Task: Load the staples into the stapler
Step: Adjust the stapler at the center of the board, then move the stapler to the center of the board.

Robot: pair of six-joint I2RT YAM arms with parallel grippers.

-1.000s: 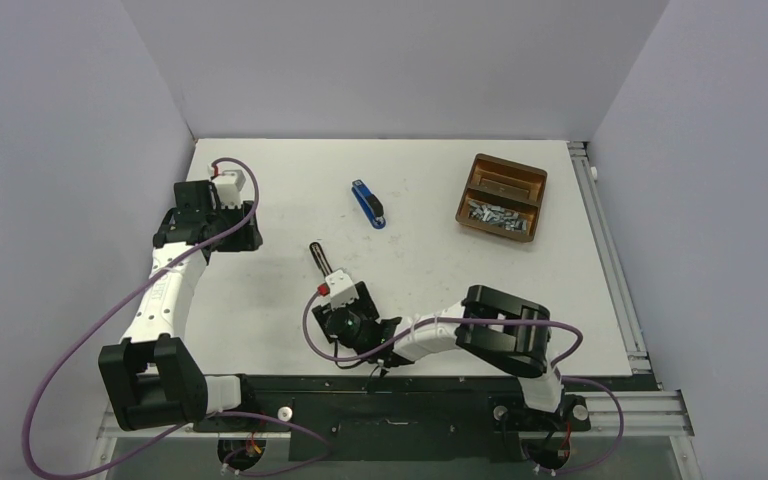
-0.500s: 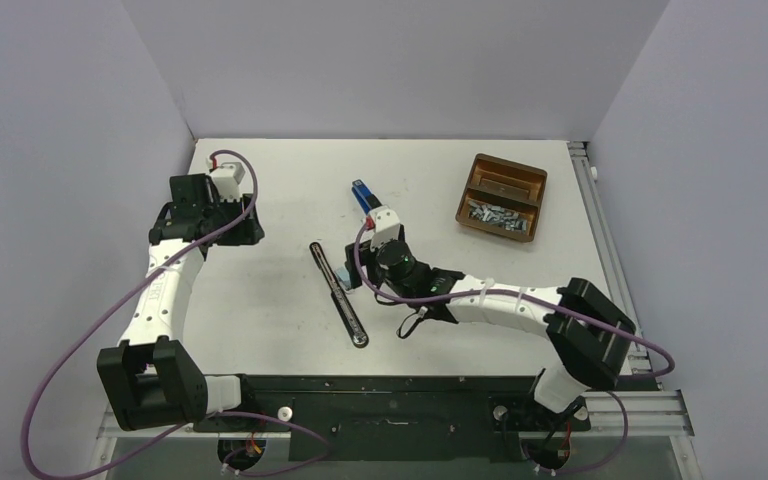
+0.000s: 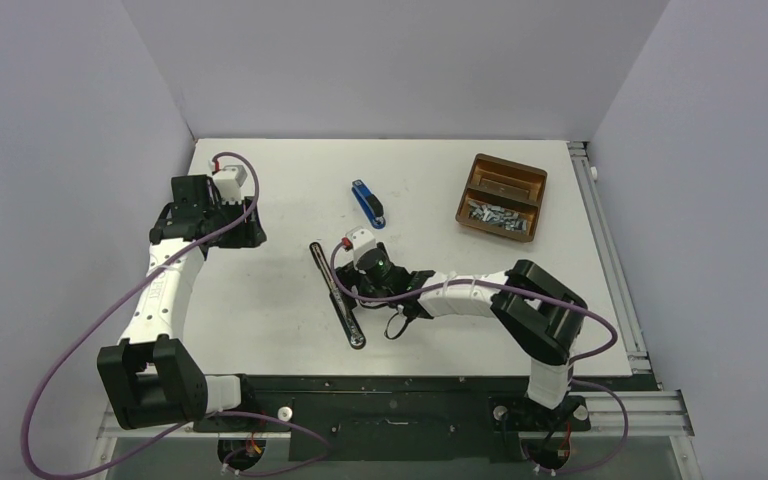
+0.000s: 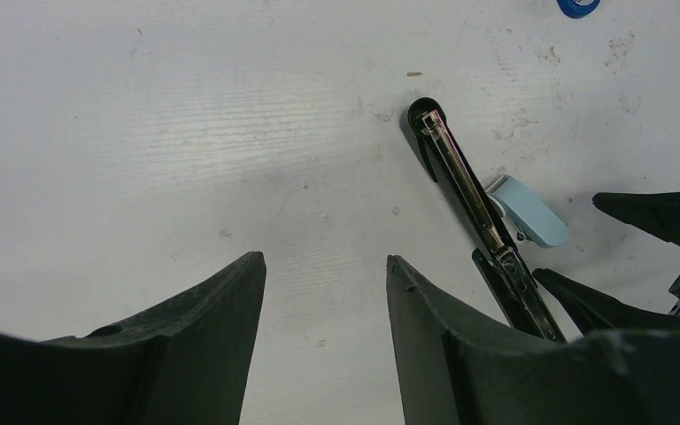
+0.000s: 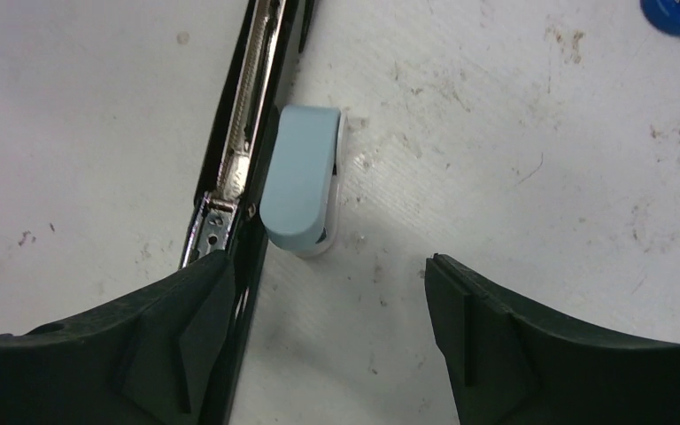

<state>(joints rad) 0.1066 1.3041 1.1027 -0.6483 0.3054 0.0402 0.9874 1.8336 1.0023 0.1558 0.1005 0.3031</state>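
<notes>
Where the right gripper (image 5: pixel 328 266) hovers low over the table (image 5: pixel 513 133), its fingers stand wide apart and hold nothing. A pale-blue block (image 5: pixel 301 181) lies at 12 o'clock from the gap, just beside the black stapler (image 5: pixel 248 115), which is opened flat with its rail exposed. In the top view, the staples (image 3: pixel 495 213) sit in the near compartment of the brown tray (image 3: pixel 464 203), at 2 o'clock and well apart. The blue stapler (image 3: pixel 368 204) lies at 12 o'clock. The left gripper (image 4: pixel 323 266), at 9 o'clock, is parted and empty.
</notes>
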